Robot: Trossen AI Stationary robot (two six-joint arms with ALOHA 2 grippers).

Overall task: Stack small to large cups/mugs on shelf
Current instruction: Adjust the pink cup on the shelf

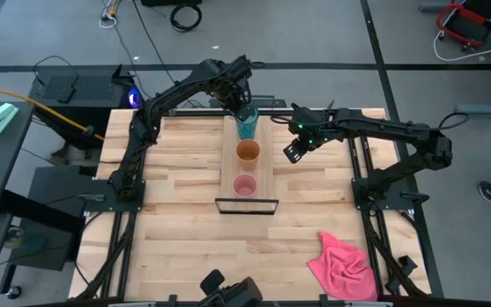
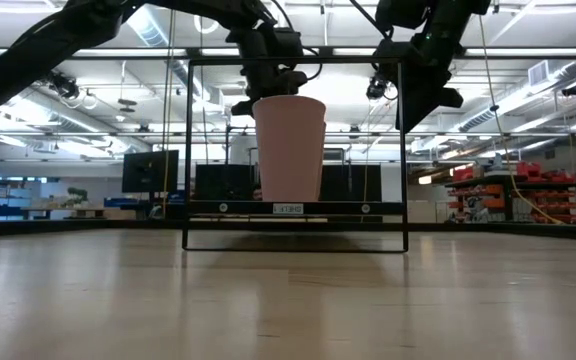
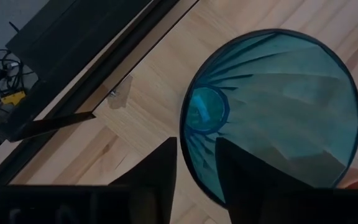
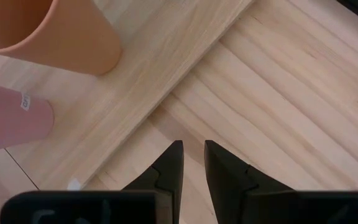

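Teal plastic is being shown most fully by the left wrist view, where the teal tumbler is being looked into from above and nothing is being seen inside it. Its rim is being let go by the left end effector, 1 finger inside and 1 outside. In the high view the tumbler is standing at the far end of the shelf, with the orange-brown cup and the pink cup standing in line nearer the black frame; both are being seen without contents. In the low view only the pink cup is being shown, the others being hidden behind it. The right end effector is being held nearly closed and holding nothing, over the desk beside the shelf.
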